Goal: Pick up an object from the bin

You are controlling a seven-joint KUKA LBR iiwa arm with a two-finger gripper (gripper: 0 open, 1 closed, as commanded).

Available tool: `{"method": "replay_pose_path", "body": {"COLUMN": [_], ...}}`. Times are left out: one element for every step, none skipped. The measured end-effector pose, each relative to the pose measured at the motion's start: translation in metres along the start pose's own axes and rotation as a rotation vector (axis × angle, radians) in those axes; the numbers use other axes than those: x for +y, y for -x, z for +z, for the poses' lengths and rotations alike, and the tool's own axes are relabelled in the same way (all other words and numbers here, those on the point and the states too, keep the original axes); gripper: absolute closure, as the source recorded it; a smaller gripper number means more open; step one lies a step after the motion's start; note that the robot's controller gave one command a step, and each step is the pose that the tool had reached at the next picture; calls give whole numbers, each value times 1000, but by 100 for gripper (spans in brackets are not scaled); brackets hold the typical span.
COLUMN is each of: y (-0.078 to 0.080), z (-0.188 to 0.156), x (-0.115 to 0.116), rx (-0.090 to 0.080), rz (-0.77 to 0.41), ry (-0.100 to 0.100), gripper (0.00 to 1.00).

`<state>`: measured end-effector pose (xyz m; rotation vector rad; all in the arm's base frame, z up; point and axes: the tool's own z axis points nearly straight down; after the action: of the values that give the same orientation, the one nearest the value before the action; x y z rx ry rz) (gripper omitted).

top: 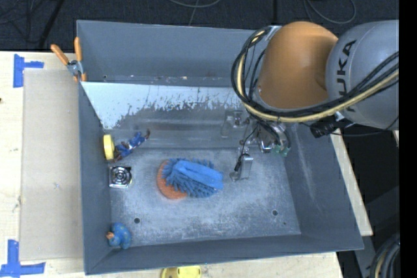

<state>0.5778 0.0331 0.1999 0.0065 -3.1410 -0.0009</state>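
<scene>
One blue brush (193, 178) just beside hand (242, 166)

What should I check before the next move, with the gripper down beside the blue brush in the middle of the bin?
1. Nearest thing found: ok. A blue bristly brush lies mid-bin on top of an orange round disc.
2. Gripper centred over the brush: not ok. It is beside the brush's right end.
3. Gripper open or shut: cannot tell.
4. Gripper touching the brush: cannot tell. They are very close.
5. Other things out of the way: ok. The yellow round piece, the silvery square metal piece and the small blue figure all lie along the bin's left side.
</scene>
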Motion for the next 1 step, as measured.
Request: {"method": "replay_pose_path", "body": {"y": [8], "z": [30], "x": [12], "rx": [-6], "rz": [-71], "ry": [-1], "gripper": [0]}}
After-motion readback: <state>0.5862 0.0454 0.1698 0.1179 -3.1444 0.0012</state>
